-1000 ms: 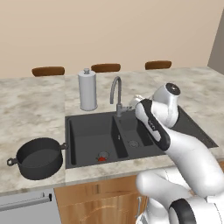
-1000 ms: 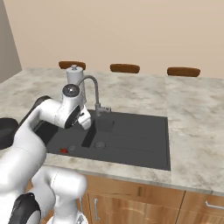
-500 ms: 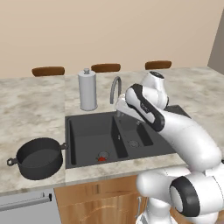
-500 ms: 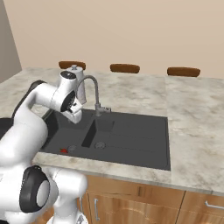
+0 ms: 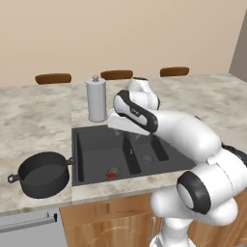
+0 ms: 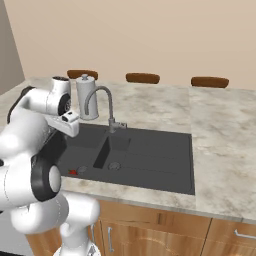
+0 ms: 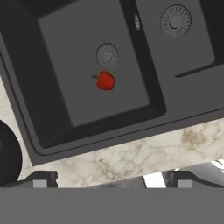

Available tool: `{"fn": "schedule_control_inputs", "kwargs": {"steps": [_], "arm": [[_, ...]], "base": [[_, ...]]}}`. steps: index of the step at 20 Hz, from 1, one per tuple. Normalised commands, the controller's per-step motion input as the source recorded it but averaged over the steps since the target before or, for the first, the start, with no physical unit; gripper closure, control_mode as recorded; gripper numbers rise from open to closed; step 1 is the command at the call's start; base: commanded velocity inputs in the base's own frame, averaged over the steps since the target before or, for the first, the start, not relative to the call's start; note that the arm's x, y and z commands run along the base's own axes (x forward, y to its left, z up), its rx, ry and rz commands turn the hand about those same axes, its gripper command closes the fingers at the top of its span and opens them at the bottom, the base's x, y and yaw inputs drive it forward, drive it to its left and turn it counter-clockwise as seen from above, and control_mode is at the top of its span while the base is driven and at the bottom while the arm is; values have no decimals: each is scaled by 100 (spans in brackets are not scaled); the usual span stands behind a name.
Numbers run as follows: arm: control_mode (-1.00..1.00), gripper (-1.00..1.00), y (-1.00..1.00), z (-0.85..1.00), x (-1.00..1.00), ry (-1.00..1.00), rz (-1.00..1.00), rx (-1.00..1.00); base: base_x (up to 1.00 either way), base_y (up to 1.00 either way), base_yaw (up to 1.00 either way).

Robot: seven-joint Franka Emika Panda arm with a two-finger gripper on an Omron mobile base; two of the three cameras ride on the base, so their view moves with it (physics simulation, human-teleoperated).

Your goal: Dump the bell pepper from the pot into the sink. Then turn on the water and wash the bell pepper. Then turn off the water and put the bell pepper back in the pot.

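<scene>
The bell pepper is a small red lump on the floor of the sink's larger left bowl, right beside the round drain. It also shows near the front wall as the bell pepper. My gripper hangs above that bowl, open, with nothing between its fingertips. The dark grey pot stands upright on the counter left of the sink, and its rim cuts into the hand view's left edge. No water runs from the faucet.
A tall silver canister stands on the counter behind the sink's left bowl. The smaller right bowl has its own drain. My arm arches over the sink from the right. Several brown chair backs line the counter's far edge.
My arm has swung left from the faucet side to above the sink's left bowl. The bell pepper and the pot have not moved. The gripper has stayed open.
</scene>
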Motion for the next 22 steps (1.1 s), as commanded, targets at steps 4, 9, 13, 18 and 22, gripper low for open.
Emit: {"fn": "schedule_control_inputs", "kwargs": {"steps": [4, 9, 13, 18, 22], "arm": [[-100, -100, 44, -55, 1, 6, 0, -13], [-100, -100, 23, -47, 0, 5, 1, -15], [-100, -100, 0, -46, 0, 0, 0, -12], [-100, -100, 0, -40, 3, 1, 3, -5], [-100, -100, 0, -42, 21, 9, 7, 0]], "base": [[0, 0, 0], [0, 0, 0], [0, 0, 0], [0, 0, 0], [0, 0, 0]]}}
